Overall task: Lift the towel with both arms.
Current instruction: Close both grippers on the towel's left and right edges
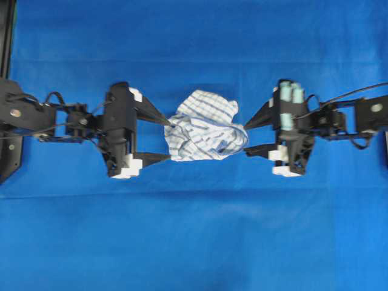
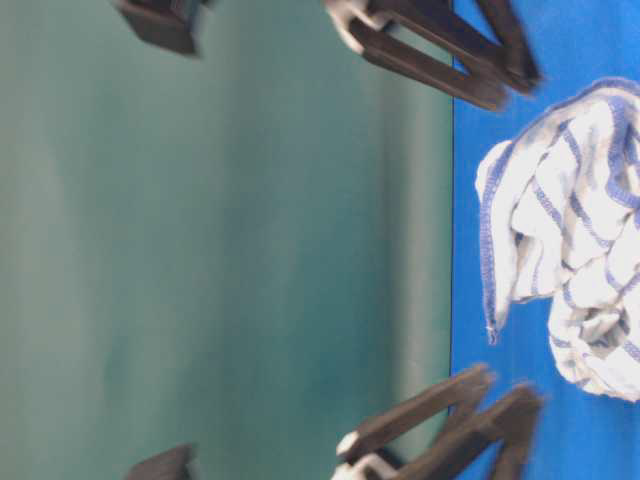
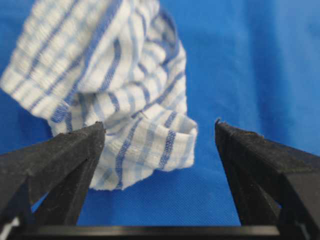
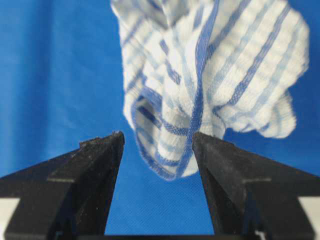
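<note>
On the left, the left gripper (image 1: 168,140) is reaching in level over the blue cloth (image 1: 194,242), its two black fingers (image 3: 60,165) spread wide apart and clasping nothing, one tip above the towel's left edge. In the middle, the crumpled white towel with blue stripes (image 1: 203,126) is lying in a heap on the cloth between the two arms. On the right, the right gripper (image 1: 245,139) is also standing wide open and empty, its fingertips (image 4: 102,160) sitting right at the towel's right edge.
</note>
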Robot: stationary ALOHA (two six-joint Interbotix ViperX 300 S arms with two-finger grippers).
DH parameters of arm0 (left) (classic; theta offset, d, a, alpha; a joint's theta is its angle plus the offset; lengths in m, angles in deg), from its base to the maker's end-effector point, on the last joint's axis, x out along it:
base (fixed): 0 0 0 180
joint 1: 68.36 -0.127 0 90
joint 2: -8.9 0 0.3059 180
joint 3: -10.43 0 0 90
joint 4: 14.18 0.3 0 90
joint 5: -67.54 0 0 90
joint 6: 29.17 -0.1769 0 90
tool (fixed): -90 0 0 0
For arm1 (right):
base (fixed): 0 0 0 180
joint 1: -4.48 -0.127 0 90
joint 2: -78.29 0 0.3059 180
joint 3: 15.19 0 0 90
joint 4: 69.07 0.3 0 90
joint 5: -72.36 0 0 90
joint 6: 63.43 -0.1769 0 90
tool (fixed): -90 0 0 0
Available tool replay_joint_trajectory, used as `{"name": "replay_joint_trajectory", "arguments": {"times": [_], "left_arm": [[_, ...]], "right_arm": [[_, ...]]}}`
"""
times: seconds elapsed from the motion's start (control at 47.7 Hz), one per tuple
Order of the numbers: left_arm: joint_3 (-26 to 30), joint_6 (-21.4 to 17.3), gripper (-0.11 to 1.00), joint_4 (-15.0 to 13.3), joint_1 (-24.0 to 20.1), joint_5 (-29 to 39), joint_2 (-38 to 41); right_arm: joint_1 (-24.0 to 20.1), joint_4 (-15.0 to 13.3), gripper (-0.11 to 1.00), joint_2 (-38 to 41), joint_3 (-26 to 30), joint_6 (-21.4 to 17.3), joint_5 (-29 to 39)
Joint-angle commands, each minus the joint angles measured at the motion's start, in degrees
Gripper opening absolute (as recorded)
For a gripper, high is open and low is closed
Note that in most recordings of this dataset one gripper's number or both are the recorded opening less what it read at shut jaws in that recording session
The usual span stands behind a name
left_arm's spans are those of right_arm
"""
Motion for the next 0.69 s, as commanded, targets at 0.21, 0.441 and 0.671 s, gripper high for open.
{"name": "replay_joint_trajectory", "arguments": {"times": [0.21,0.441,0.671], "left_arm": [[4.31,0.18,0.9,-0.44,0.09,-3.52,11.51],[5.19,0.53,0.87,-0.44,0.09,-2.99,14.41],[5.1,0.53,0.35,-0.44,-0.09,-1.67,14.33]], "right_arm": [[1.67,0.0,0.62,10.28,4.83,0.0,-1.58],[1.76,-0.09,0.61,12.66,6.15,0.09,-1.58],[1.76,-0.18,0.17,12.66,6.24,0.18,-1.23]]}}
